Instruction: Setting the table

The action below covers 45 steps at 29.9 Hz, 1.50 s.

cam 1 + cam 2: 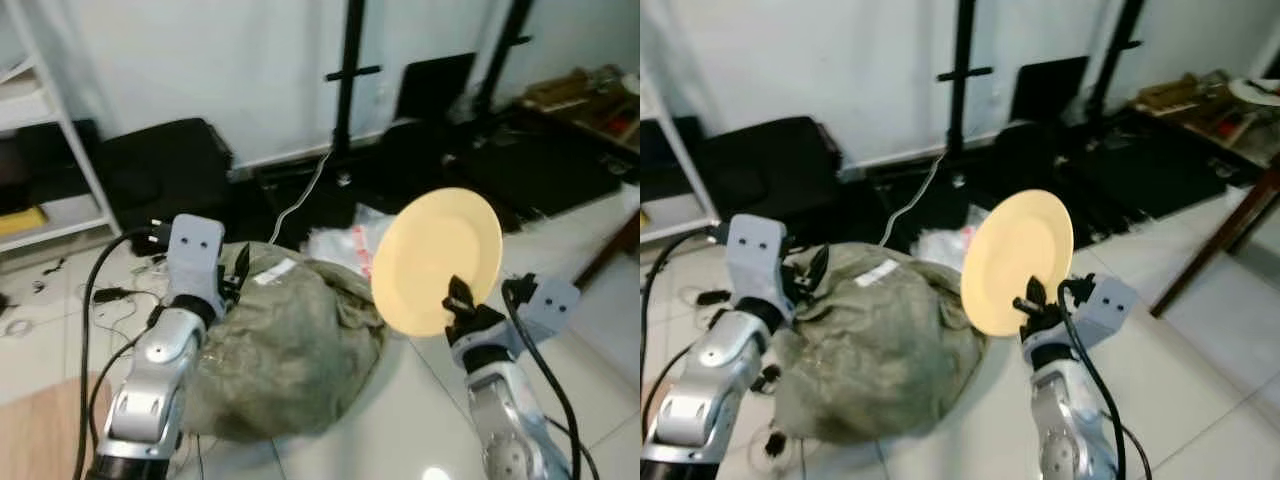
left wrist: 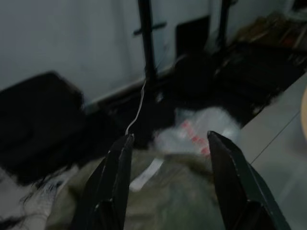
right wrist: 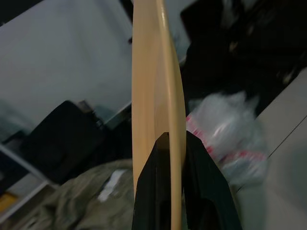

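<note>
Yellow plate (image 3: 156, 86) edge-on between right gripper (image 3: 175, 139) fingers.

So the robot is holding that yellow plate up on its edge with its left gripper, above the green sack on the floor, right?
Not quite: the right gripper pinches the yellow plate by its rim, as the right wrist view shows. The left gripper is open, over the green sack. The rest is right.
</note>
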Motion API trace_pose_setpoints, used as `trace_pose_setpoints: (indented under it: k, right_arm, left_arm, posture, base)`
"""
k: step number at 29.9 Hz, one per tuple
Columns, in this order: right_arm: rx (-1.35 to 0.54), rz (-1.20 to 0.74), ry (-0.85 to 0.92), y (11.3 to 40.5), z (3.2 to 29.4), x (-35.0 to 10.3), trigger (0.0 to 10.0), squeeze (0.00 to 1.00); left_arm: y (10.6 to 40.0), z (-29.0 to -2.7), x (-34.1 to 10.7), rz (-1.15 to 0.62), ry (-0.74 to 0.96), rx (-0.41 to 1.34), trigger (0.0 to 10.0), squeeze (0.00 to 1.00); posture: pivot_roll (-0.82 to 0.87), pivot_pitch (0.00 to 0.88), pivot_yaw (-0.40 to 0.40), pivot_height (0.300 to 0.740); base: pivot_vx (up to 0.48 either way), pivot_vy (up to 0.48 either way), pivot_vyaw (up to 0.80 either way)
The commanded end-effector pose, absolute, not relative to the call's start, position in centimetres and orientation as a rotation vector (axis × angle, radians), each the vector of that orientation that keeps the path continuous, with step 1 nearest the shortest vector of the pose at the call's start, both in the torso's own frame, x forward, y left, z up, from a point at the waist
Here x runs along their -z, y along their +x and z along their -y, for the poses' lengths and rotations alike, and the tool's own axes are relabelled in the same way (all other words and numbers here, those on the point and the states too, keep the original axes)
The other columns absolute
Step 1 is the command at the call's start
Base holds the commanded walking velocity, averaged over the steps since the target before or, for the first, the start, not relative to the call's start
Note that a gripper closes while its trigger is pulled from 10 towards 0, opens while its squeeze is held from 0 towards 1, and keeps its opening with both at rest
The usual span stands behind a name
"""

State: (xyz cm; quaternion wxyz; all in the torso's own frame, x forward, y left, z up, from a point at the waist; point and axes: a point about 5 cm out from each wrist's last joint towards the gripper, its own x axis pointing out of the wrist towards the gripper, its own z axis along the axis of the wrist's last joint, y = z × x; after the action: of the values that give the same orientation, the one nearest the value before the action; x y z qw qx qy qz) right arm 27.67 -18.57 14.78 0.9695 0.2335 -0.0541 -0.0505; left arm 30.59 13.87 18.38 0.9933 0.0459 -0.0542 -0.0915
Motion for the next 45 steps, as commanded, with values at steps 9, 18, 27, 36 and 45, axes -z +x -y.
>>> trace_pose_setpoints:
  k: [9,18,27,36,45]
  right_arm:
    - [0.089,0.11,0.487,27.67,18.09,-14.73,10.0,0.0]
    - [0.086,0.111,0.486,27.75,18.06,-14.77,10.0,0.0]
    - [0.087,0.107,0.486,27.65,18.01,-14.73,10.0,0.0]
    - [0.09,0.105,0.486,27.59,18.05,-14.67,10.0,0.0]
    - [0.091,0.103,0.485,27.54,18.05,-14.64,10.0,0.0]
  left_arm:
    - [30.56,-14.45,-17.54,0.077,0.091,0.167,10.0,0.0]
    - [30.61,-14.38,-17.56,0.076,0.08,0.171,10.0,0.0]
    - [30.45,-14.04,-17.55,0.05,0.02,0.183,10.0,0.0]
    - [30.48,-13.94,-17.76,0.055,-0.001,0.193,10.0,0.0]
    - [30.49,-13.82,-17.9,0.055,-0.014,0.201,10.0,0.0]
  posture:
    - [-0.06,0.0,0.077,0.74]
    - [-0.06,0.0,0.076,0.74]
    - [-0.06,0.0,0.079,0.74]
    - [-0.06,0.0,0.079,0.74]
    - [-0.06,0.0,0.079,0.74]
  base:
    - [0.0,0.0,-0.78]
    - [0.0,0.0,-0.78]
    - [0.0,0.0,-0.78]
    - [0.0,0.0,-0.78]
    - [0.0,0.0,-0.78]
